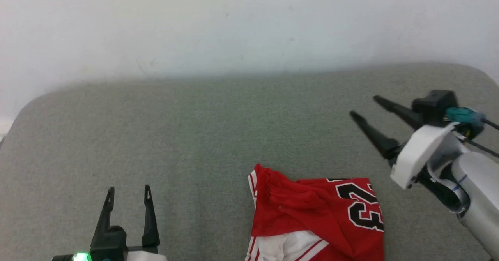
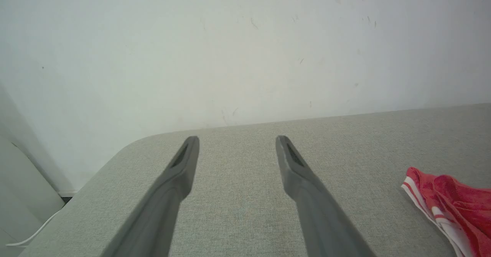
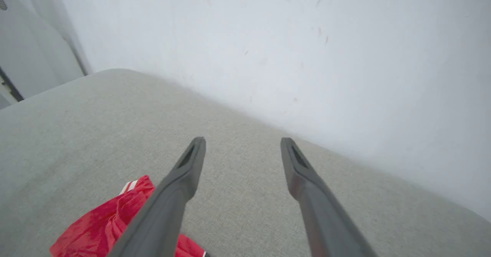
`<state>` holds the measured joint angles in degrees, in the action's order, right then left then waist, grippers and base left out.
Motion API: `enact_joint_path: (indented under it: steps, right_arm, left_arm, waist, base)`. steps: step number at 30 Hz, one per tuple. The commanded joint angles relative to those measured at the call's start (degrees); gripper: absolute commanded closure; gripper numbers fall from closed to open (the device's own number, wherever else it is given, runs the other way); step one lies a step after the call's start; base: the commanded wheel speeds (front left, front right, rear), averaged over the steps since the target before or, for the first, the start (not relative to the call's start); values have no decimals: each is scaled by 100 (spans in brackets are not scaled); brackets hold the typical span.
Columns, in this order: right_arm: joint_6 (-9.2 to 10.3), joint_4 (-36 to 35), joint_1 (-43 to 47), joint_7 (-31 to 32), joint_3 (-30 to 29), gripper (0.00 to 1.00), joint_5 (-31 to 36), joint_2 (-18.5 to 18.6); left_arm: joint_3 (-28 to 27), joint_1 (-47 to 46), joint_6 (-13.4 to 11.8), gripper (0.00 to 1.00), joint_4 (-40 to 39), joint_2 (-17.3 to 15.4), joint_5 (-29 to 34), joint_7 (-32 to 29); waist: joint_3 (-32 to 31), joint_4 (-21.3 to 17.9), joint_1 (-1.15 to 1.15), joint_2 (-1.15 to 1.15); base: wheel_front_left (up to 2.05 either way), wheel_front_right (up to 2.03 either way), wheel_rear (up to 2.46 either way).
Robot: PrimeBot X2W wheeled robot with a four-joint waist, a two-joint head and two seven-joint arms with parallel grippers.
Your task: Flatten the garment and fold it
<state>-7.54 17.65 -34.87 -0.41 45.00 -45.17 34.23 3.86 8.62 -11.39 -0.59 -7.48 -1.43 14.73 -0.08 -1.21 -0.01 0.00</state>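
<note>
Your garment [image 1: 312, 214], crumpled red jersey, lies on the woven grey surface [image 1: 175, 136]; left end effector [image 1: 129, 188] and right end effector [image 1: 363, 105] gape empty.

My dark two-fingered left gripper [image 2: 238, 140] sat splayed over the grey fabric pad [image 2: 245, 218], red white-trimmed jersey [image 2: 452, 199] crumpled off right.

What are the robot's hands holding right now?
Nothing. The left hand and the right hand are both open and empty. The red shirt lies crumpled on the grey cushion, apart from both.
</note>
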Motion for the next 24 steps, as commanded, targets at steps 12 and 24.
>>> enact_joint_path:
  steps: [12, 24]
  right_arm:
    - [5, -65, 1864, -1400, -3026, 0, 1932, -1198]
    - [5, -1320, 3604, -1457, -4201, 0, 2842, -2347]
  left_arm:
    - [-60, 243, 50, 0, -76, 51, -9, 27]
    - [-118, 398, 149, 0, -104, 112, -34, 27]
  waist:
    - [-418, -334, 1, 0]
    - [-406, -252, 1, 0]
  base:
    - [0, 0, 0]
    - [0, 0, 0]
